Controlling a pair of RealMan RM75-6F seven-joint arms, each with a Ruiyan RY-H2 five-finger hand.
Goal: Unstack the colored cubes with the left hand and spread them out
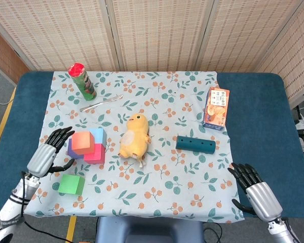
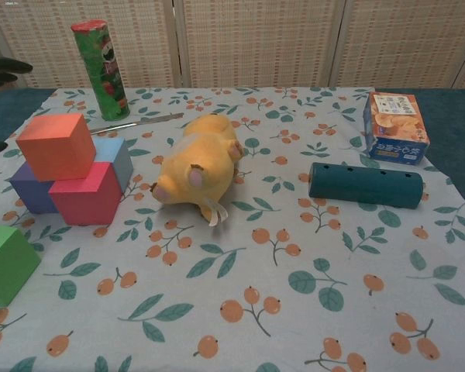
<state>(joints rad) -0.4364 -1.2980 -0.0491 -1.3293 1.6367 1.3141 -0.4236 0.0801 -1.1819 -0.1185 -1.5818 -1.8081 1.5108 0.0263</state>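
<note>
An orange cube (image 1: 81, 142) (image 2: 55, 146) sits on top of a pink cube (image 1: 94, 153) (image 2: 86, 194), a purple cube (image 1: 73, 150) (image 2: 29, 188) and a light blue cube (image 1: 98, 135) (image 2: 118, 158). A green cube (image 1: 71, 184) (image 2: 6, 263) lies alone on the cloth in front of the stack. My left hand (image 1: 48, 150) hovers open just left of the stack, fingers spread, holding nothing; only its fingertips (image 2: 4, 67) show at the chest view's left edge. My right hand (image 1: 256, 192) rests open near the table's front right corner.
A yellow plush duck (image 1: 134, 137) lies right of the stack. A teal cylinder (image 1: 195, 145), a snack box (image 1: 216, 108), a green chips can (image 1: 82, 81) and a metal knife (image 1: 101, 103) stand further off on the floral cloth (image 1: 167, 182).
</note>
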